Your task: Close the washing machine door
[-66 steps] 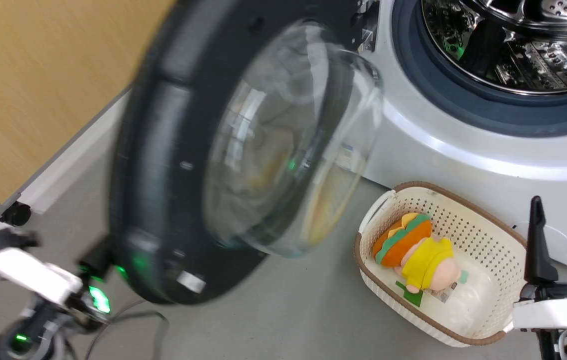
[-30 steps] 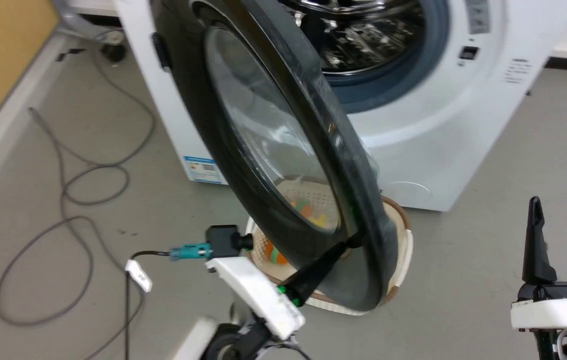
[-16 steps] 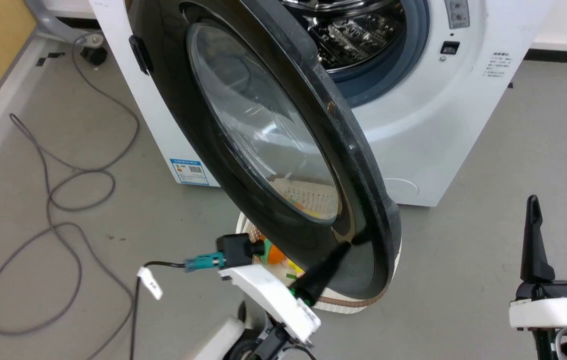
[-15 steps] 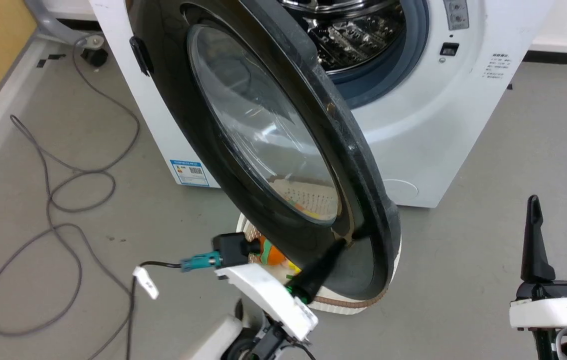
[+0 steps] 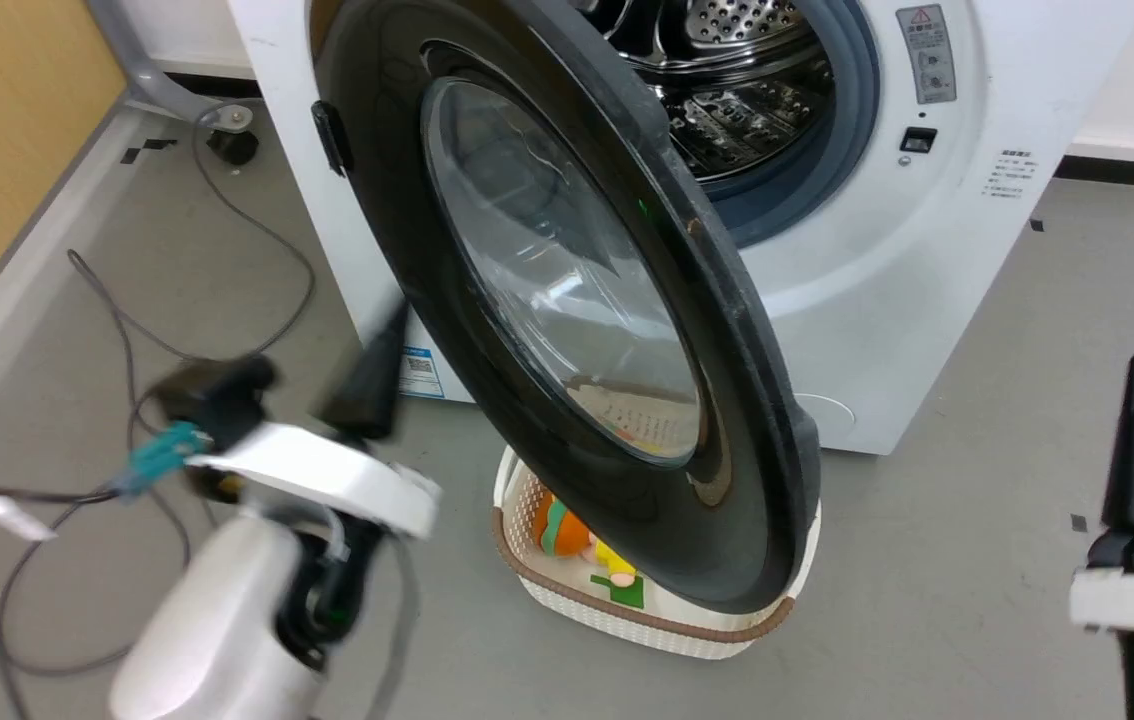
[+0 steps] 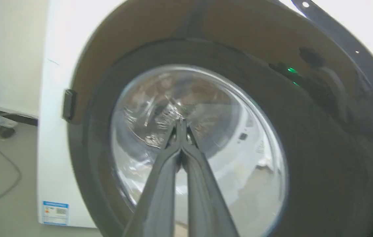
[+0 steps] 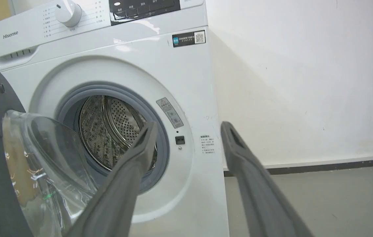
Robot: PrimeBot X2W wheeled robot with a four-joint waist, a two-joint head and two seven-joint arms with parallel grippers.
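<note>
Round glossy black-ringed washing machine door (image 5: 567,290) with bulging clear glass hangs about half open, centre frame, unlatched; swing-in and final push remain. White front-loading washing machine (image 5: 887,270) behind it. Fingers of left gripper (image 6: 180,123) clenched on nothing; right gripper (image 7: 188,126) fingers released. "Hisense" lettering (image 7: 10,34) upper left, right wrist view; blue label (image 5: 420,372) unreadable.

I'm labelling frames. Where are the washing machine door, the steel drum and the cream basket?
Round black-framed glass washing machine door (image 5: 567,300): head view, on the clear window.
Perforated shiny steel drum (image 5: 742,100): head view, on its inner wall.
Cream perforated basket with brown rim (image 5: 617,632): head view, on its front wall.
</note>
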